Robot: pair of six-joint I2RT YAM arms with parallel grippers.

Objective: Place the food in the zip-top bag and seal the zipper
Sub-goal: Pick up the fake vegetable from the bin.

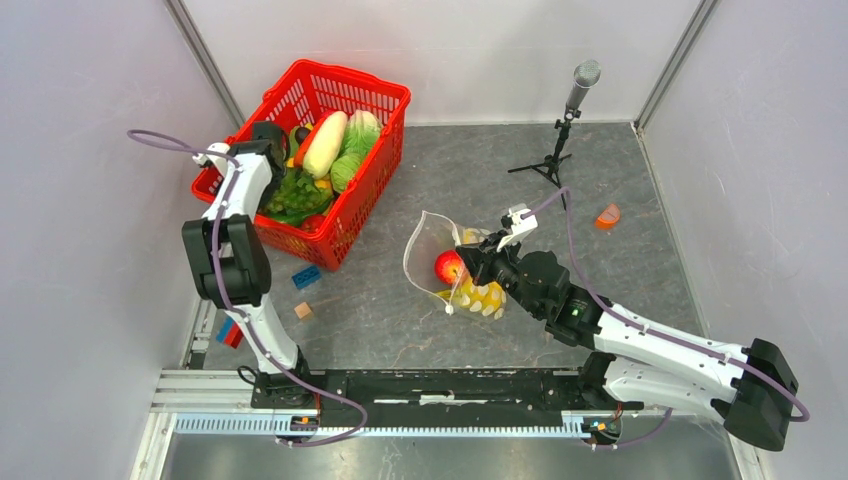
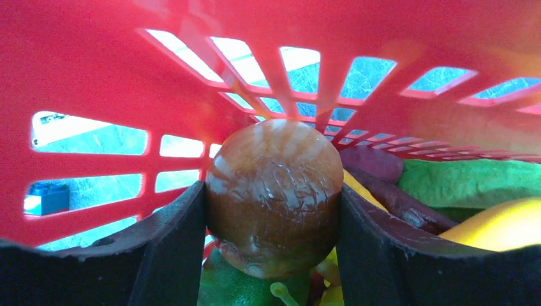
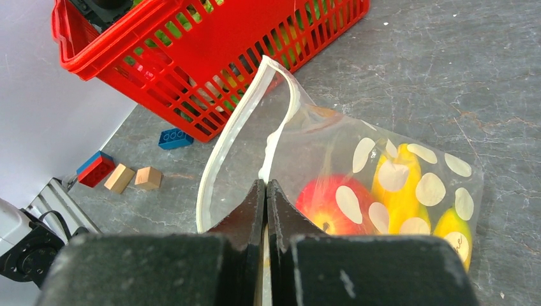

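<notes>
Over grey table [image 1: 620,180], right jaws pinch zipper [image 3: 223,146]; left jaws clamp brown fruit [image 2: 274,197].

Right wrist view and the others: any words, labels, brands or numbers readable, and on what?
Zip-top bag: cursive writing on one white dot at its lower right, too small and blurred to read.
Red basket, blue brick: no lettering shows.
Nothing else legible in any view.

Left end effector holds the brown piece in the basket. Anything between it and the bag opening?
Only the red basket's wall; the brown piece must go over it. The right end effector holds the zip-top bag mouth open toward the basket.
</notes>
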